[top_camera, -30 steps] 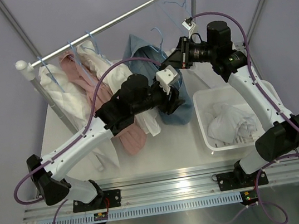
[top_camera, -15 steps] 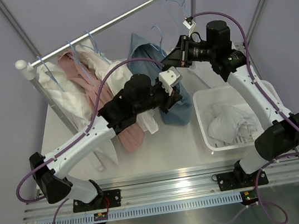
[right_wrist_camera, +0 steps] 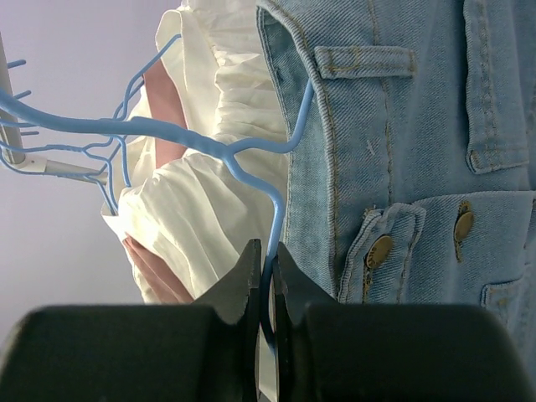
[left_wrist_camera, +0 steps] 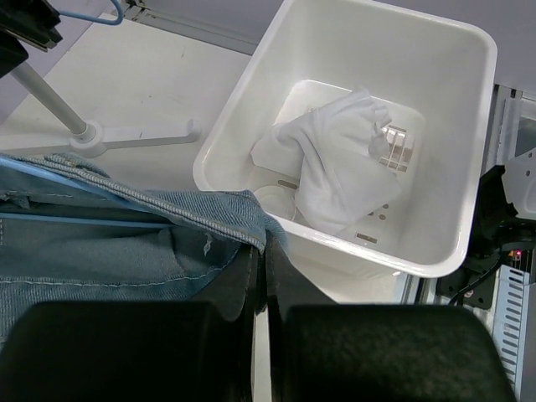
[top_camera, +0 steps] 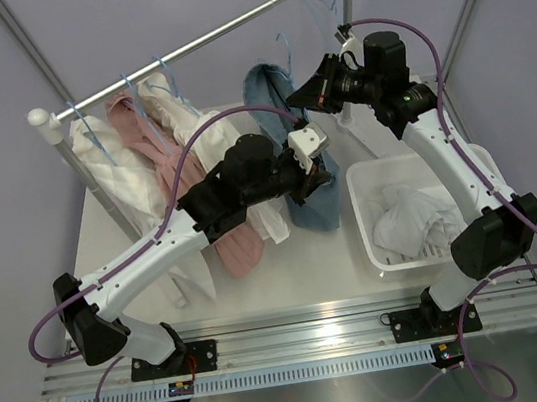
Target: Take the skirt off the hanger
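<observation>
A: What changed?
B: The right gripper [right_wrist_camera: 266, 251], clamped on the blue hanger [right_wrist_camera: 151, 126], moved toward the far edge. The left gripper [left_wrist_camera: 261, 260] pinches the denim skirt [top_camera: 318, 206] mid-table.
A: Counts?
B: 1 skirt, 1 white basket [left_wrist_camera: 456, 167], 2 grippers.

We can read no text, label, brand or number in any view. The skirt [right_wrist_camera: 419, 126] has metal buttons [right_wrist_camera: 378, 249], too blurred for us to make out any lettering.
</observation>
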`<act>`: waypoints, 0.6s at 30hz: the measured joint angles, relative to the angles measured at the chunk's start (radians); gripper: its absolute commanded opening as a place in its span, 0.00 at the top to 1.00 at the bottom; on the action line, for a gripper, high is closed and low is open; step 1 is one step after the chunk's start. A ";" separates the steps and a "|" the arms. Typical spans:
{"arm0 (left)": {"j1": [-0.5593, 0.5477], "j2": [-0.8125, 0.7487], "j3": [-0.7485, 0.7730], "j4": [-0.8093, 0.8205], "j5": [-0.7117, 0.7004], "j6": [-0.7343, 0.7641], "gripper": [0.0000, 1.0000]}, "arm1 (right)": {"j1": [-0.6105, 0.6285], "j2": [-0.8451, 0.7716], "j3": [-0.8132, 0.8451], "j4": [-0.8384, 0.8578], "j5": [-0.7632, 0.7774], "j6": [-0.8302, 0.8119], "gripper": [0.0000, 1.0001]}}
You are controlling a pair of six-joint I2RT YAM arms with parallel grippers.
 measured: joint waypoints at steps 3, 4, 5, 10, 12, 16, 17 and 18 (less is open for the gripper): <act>0.000 0.000 0.000 -0.003 0.001 0.006 1.00 | 0.000 0.002 0.000 0.000 0.003 0.008 1.00; 0.001 0.000 0.000 -0.006 0.002 0.010 1.00 | 0.000 0.002 0.000 0.000 0.003 0.010 1.00; 0.005 0.000 0.000 -0.011 0.009 0.016 1.00 | 0.000 0.002 0.000 0.000 0.003 0.011 1.00; 0.024 0.001 0.000 -0.048 0.053 0.066 1.00 | 0.000 0.004 0.007 -0.002 0.008 0.032 1.00; 0.026 0.005 0.006 -0.071 0.069 0.098 1.00 | 0.000 0.005 0.008 -0.002 0.006 0.050 1.00; 0.026 0.019 0.016 -0.095 0.093 0.164 1.00 | 0.001 0.013 0.008 -0.002 -0.011 0.113 1.00; 0.026 0.020 0.016 -0.097 0.097 0.176 1.00 | 0.001 0.018 0.008 -0.001 -0.017 0.131 1.00; 0.026 0.020 0.017 -0.102 0.101 0.194 1.00 | 0.001 0.024 0.008 0.001 -0.021 0.154 1.00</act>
